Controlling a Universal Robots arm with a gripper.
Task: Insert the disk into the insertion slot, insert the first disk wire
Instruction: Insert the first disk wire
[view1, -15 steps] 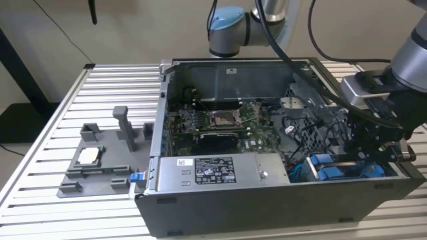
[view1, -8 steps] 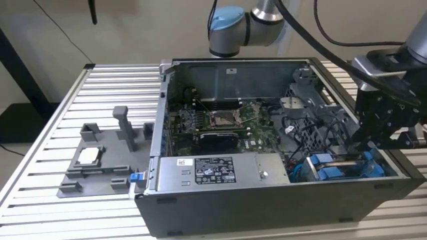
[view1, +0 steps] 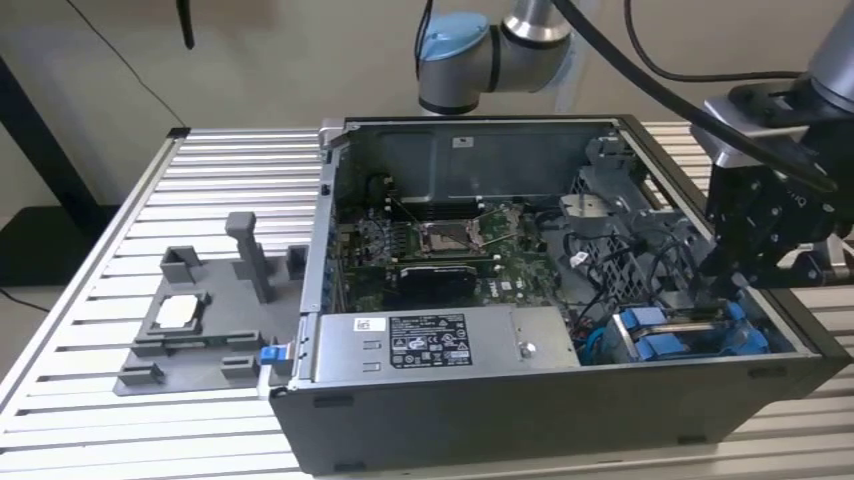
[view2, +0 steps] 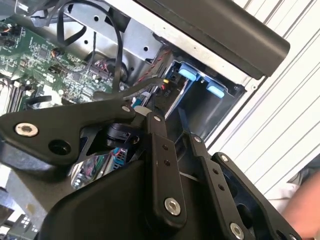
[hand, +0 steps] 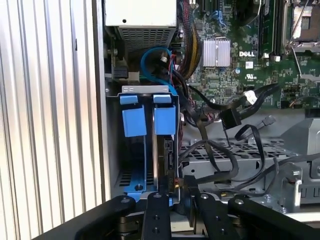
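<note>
Closest to us in the first wrist view is the gripper (hand: 179, 196), hanging right at the edge of the drive bay. Honestly we can't tell if it's open, closed or pinching a plug, so we won't guess. Just past it is the disk (hand: 166, 155): we see its dark connector end standing on edge under a bright blue carrier tab (hand: 165, 117). To us it looks seated in the insertion slot (hand: 145, 90), in the half nearer the motherboard, and the half beside it looks empty. So we reckon the wire is the step in hand. Just beside the disk a tangle of black cables (hand: 225, 150) droops over a perforated cage (hand: 260, 147), and a blue cable (hand: 150, 55) loops beyond the bay. Our take on doing it well: come at the port square, push along the drive's own line and not at a slant, and keep those loose loops from getting trapped between plug and port, because it looks cramped in there. Further on are the green motherboard (hand: 235, 80) and its small finned heatsink (hand: 216, 52). In the exterior view the silver power-supply box (view1: 427, 340) sits along the front of the computer case (view1: 534, 420). Well off on the slatted table (view1: 227, 160), toward the exterior view's left, stands a grey fixture (view1: 200, 330).
</note>
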